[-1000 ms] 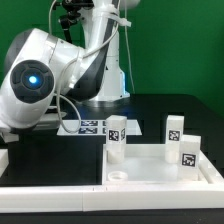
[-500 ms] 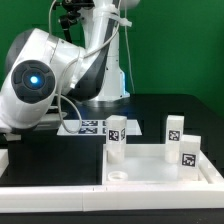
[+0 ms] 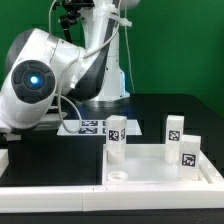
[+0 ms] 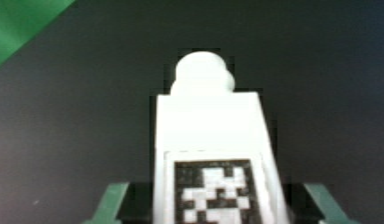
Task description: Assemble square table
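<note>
In the wrist view a white leg (image 4: 214,150) with a black-and-white tag lies on the dark table, its rounded tip pointing away from me. My gripper (image 4: 217,205) straddles its tagged end, with the green fingertips (image 4: 118,203) on either side and a dark finger pad against each side. In the exterior view the white square slab (image 3: 150,176) lies at the right with its rimmed face up. Three tagged legs stand upright on it: one (image 3: 116,138) on its left side and two (image 3: 174,129) (image 3: 188,152) on its right. The arm's bulk hides the gripper there.
The marker board (image 3: 90,125) lies flat behind the slab near the robot base. A long white bar (image 3: 60,197) runs along the front of the table. A small white piece (image 3: 3,158) shows at the exterior view's left edge. The arm's body (image 3: 40,80) fills the left.
</note>
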{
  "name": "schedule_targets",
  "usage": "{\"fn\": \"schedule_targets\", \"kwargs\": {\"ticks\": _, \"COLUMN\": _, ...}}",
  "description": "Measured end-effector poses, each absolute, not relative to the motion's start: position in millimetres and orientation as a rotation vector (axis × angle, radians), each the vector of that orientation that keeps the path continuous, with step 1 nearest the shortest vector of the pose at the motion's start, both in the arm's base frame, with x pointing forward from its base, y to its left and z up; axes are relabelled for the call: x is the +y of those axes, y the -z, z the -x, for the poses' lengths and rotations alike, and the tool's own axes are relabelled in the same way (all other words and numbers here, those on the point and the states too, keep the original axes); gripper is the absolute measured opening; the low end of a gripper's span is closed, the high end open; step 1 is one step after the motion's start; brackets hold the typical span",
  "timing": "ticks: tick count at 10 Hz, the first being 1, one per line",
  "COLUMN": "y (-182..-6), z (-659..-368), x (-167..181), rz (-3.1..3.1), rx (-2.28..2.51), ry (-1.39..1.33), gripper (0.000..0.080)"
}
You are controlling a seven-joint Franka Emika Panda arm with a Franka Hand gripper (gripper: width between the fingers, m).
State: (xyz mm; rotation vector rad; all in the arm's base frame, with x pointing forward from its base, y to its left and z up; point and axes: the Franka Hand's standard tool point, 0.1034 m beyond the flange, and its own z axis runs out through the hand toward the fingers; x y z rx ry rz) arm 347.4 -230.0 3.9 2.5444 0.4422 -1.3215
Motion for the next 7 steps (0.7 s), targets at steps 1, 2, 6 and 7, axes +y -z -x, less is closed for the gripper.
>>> {"fn": "schedule_targets", "kwargs": {"ticks": 1, "y": -5.0, "z": -349.3, "x": -229.0, "rz": -2.544, "rx": 0.444, "ry": 1.32, "gripper": 0.0281}}
{"fn": "schedule_targets", "kwargs": {"ticks": 2, "y": -27.0, "z": -365.9, "x": -217.2, "rz": -2.528, "rx": 0.44, "ry": 1.345, "gripper": 0.0281}}
{"fn": "schedule_targets", "kwargs": {"ticks": 6, "y": -96.3, "z": -412.3, "x": -204.5, "rz": -2.554, "rx": 0.406, "ry": 1.308, "gripper": 0.0281}}
{"fn": "schedule_targets", "kwargs": {"ticks": 7, "y": -94.3, "z": -415.4, "x": -206.8, "rz": -2.589, "rx": 0.424, "ry": 1.228, "gripper": 0.0281}}
